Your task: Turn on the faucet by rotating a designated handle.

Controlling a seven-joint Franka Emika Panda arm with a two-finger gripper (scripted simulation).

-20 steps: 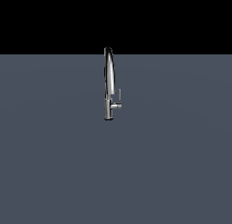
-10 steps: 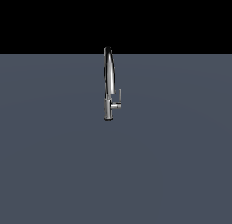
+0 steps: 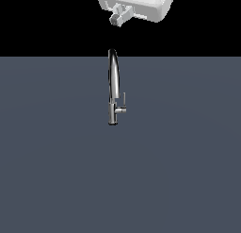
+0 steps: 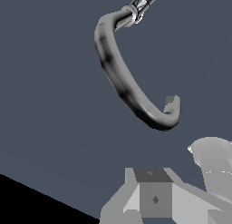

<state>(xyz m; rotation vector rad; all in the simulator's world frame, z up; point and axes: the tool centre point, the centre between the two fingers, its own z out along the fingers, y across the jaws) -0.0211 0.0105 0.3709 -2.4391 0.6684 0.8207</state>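
Closest to us is bare grey floor (image 3: 61, 180), then the faucet (image 3: 112, 86) standing mid-scene, its handle (image 3: 122, 106) poking toward the exterior view's right, looking untouched. Beyond and above, our gripper (image 3: 118, 17) hangs well clear of the spout; we can't tell whether its jaws are apart. So basically nothing's done yet: reach, grab and turn are all left.

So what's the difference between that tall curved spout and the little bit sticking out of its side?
The spout is tall, rising from the base in a narrow high arch; the handle is far smaller and sits low near the base. The spout reflects dark along its curve; the handle looks lighter grey. The handle juts sideways toward the exterior view's right, ending in a thin upright rod. Both are chrome parts of one faucet, untouched by the tool above.
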